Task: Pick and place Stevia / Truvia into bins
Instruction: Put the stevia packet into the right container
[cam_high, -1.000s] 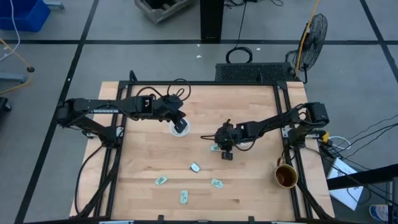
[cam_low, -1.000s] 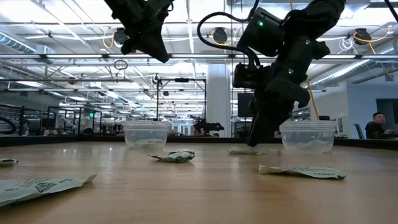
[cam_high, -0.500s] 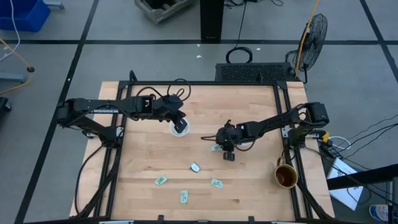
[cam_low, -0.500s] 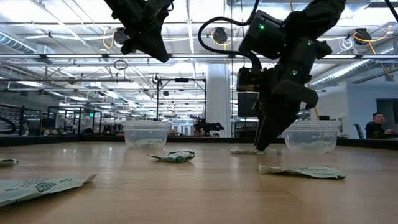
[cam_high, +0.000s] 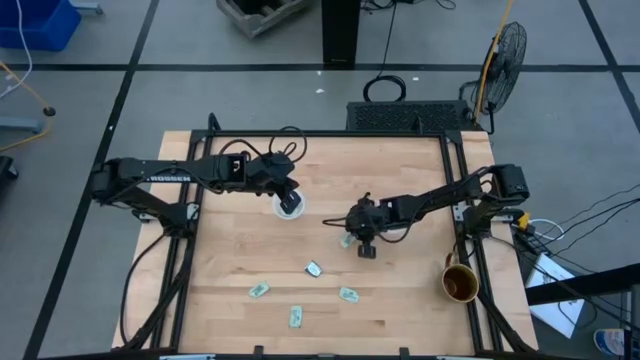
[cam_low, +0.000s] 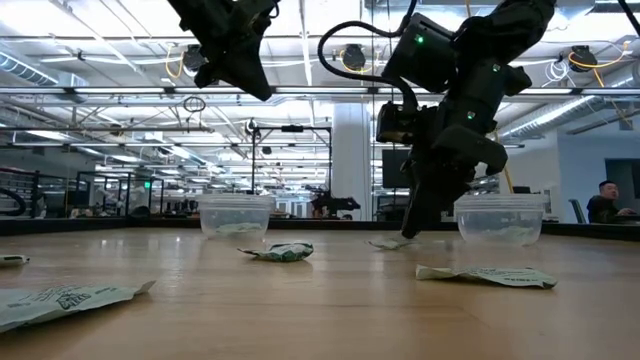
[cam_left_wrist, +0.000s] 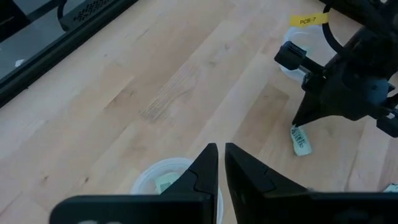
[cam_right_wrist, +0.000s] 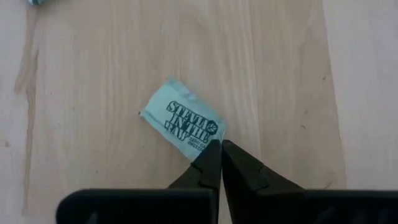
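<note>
Mid-table: your right gripper (cam_right_wrist: 217, 149) is pinching one corner of a Stevia packet (cam_right_wrist: 181, 127), fingers closed on it, the packet lying on the table (cam_high: 400, 290).
Left gripper (cam_left_wrist: 221, 155): fingers nearly together, hovering over a clear cup (cam_left_wrist: 152, 177).

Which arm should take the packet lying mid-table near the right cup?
Right. The right gripper is down at that packet's corner, fingers nearly shut on its edge. The left gripper hangs shut above the left cup, well away from it.
</note>
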